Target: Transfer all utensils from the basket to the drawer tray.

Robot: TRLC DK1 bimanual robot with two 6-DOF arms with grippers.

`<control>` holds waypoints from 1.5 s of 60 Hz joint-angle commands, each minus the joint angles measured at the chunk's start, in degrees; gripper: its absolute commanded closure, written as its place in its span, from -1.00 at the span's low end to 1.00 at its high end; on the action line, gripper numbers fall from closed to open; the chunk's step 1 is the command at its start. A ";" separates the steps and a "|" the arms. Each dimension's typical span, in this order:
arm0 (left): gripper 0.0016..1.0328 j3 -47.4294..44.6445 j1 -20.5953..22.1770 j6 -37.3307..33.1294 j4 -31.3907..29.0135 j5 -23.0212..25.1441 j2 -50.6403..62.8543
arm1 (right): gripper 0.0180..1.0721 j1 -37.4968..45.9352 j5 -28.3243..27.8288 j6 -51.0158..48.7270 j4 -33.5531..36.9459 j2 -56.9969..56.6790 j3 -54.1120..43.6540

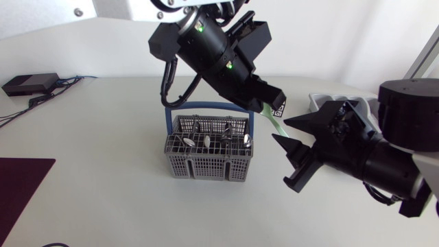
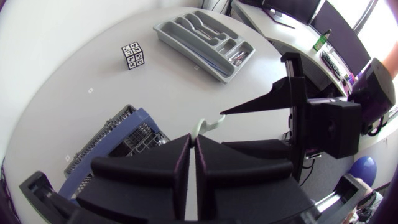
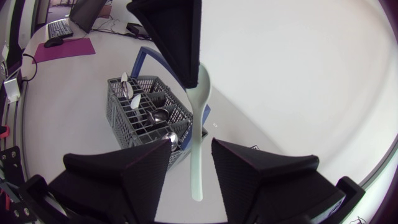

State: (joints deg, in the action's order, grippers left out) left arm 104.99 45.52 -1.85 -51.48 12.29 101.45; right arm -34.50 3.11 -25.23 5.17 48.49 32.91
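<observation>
**Pale green spoon hanging between two sets of jaws**

The left arm (image 1: 206,48) is angling steeply down over the desk (image 1: 103,151), just behind the basket (image 1: 206,163). The left jaws are pinching shut on the broad end of a pale green spoon (image 1: 273,122), smooth and plastic-looking, which is hanging in the air beside the basket. The right arm (image 1: 384,154) is stretching across well above the desk. The right jaws are standing partly open, with the spoon's slim handle passing between the matte black wedges and touching neither. The grey lattice basket, with its blue hoop handle, is holding shiny metal utensils (image 1: 206,140). The grey moulded drawer tray (image 2: 181,48) is sitting well apart from it.
</observation>
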 commanded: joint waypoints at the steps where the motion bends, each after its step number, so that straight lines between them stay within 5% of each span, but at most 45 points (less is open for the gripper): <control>1: 0.94 2.76 -1.04 2.29 -1.34 2.03 1.47 | 0.32 -0.92 1.46 1.68 -2.09 2.66 0.58; 15: 0.94 3.03 -1.13 2.29 -1.95 2.73 2.00 | 0.33 -4.26 9.10 0.01 -9.04 6.53 0.49; 34: 0.92 3.91 -1.31 2.37 -2.39 3.00 2.53 | 0.82 -5.49 9.81 -0.87 -9.12 9.69 2.25; 58: 0.10 6.63 -2.63 2.99 -1.95 3.00 2.44 | 0.89 -5.58 6.64 -1.75 -6.84 8.46 0.49; 73: -0.06 9.97 -6.85 2.37 1.39 1.50 1.47 | 0.89 -3.91 1.90 -3.51 -2.44 5.30 -2.06; 90: -0.10 0.30 -6.32 -14.68 4.81 -10.01 -2.84 | 0.89 18.33 -18.50 -14.40 6.08 2.84 -4.08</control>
State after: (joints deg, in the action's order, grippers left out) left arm 109.69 38.81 -10.74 -47.57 3.77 101.34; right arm -21.87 -12.10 -34.74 9.74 51.83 30.63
